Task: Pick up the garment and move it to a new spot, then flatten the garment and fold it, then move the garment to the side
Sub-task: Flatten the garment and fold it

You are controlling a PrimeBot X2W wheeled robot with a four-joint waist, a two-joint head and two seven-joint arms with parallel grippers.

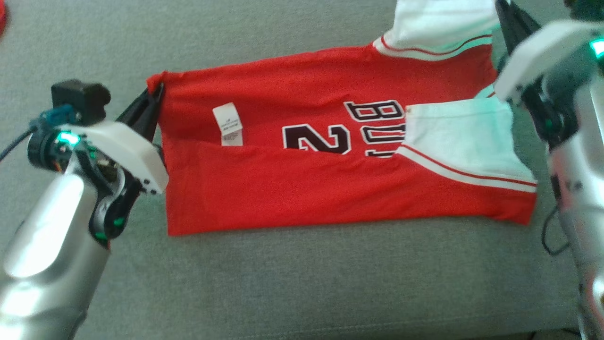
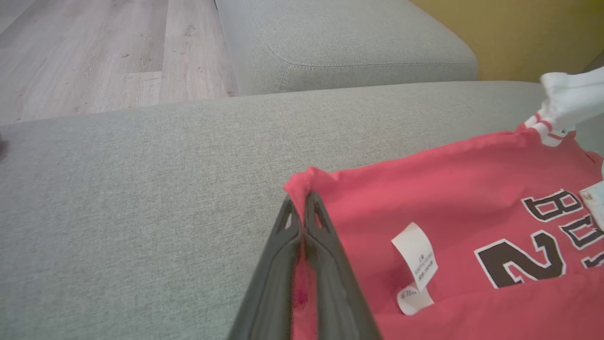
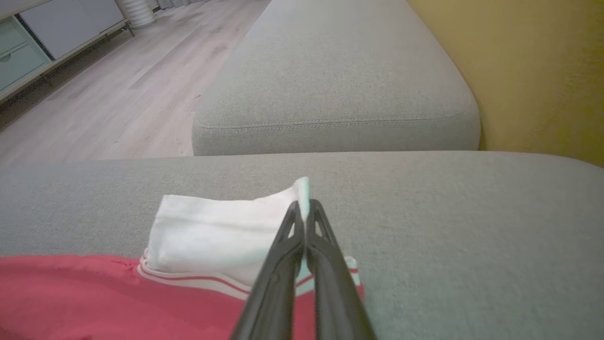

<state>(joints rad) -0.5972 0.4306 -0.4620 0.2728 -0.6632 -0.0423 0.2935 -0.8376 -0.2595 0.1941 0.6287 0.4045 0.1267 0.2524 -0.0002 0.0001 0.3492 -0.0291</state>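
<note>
1. Garment (image 1: 292, 189) position: you have a red jersey with white sleeves lying flat across the grey sofa seat (image 1: 283, 283). It spans the middle of the head view from left of centre almost to the right edge. A fold of red cloth overlaps the lower edge of the dark number and lettering.
2. Your left gripper (image 2: 299, 200) has its two dark fingers pressed together on the jersey's red corner, and a small bunch of cloth sticks out past the tips. In the head view that corner sits at the upper left of the jersey.
3. Your right gripper (image 3: 304, 208) is likewise closed, pinching the edge of a white sleeve (image 3: 212, 231) at the centre of the right wrist view. In the head view this sleeve runs up to the top edge at the upper right, with the dark fingers just beside it.
4. The other white sleeve (image 1: 462, 137) lies folded inward over the red cloth at the right of the head view, covering the end of the lettering.
5. A white label (image 1: 227, 123) lies on the red cloth, left of the number and left of centre in the head view.
6. Around it, a second grey cushion (image 3: 339, 85) sits in the upper middle of the right wrist view. Pale wood floor (image 3: 118, 94) is at the upper left and a yellow wall (image 3: 542, 71) at the upper right. A pale cabinet (image 3: 28, 52) stands in the upper left corner.
</note>
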